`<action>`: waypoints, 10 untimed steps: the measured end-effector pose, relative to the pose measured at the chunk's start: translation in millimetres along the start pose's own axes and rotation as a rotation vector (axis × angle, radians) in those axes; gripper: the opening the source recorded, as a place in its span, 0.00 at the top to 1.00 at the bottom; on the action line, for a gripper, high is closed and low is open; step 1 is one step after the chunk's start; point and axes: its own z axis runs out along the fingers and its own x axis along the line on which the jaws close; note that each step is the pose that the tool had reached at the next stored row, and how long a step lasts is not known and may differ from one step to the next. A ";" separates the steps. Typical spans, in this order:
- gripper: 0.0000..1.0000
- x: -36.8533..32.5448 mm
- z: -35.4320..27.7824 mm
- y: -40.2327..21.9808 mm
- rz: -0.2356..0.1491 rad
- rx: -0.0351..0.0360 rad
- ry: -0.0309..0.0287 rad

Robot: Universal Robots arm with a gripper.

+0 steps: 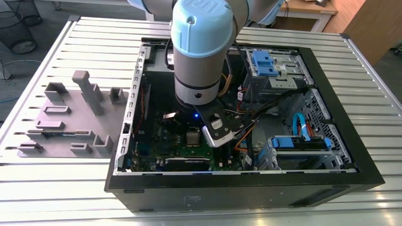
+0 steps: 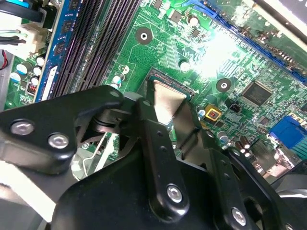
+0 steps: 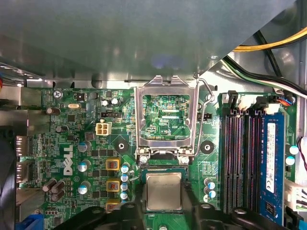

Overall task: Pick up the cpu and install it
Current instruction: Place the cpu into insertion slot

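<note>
The cpu (image 3: 164,190), a small square chip with a shiny silver top, sits between my gripper's (image 3: 164,197) black fingers (image 3: 139,203), which are shut on its sides. It is right over the socket, just below the hinged silver socket frame (image 3: 165,117), which stands flipped open. In the second wrist view the cpu (image 2: 167,99) shows between the two fingers (image 2: 149,129) against the green motherboard (image 2: 182,43). In the exterior view my arm (image 1: 196,70) reaches straight down into the open computer case (image 1: 326,94) onto the motherboard (image 1: 182,146).
Black memory slots (image 3: 244,158) run beside the socket, with capacitors (image 3: 124,175) on the other side. Cables (image 1: 251,113) and blue drive bays (image 1: 264,63) crowd the case at the exterior view's right. Grey fixture blocks (image 1: 75,117) stand on the slatted table outside the case.
</note>
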 end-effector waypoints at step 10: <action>0.55 0.1 4.0 -0.1 0.000 0.0004 0.0002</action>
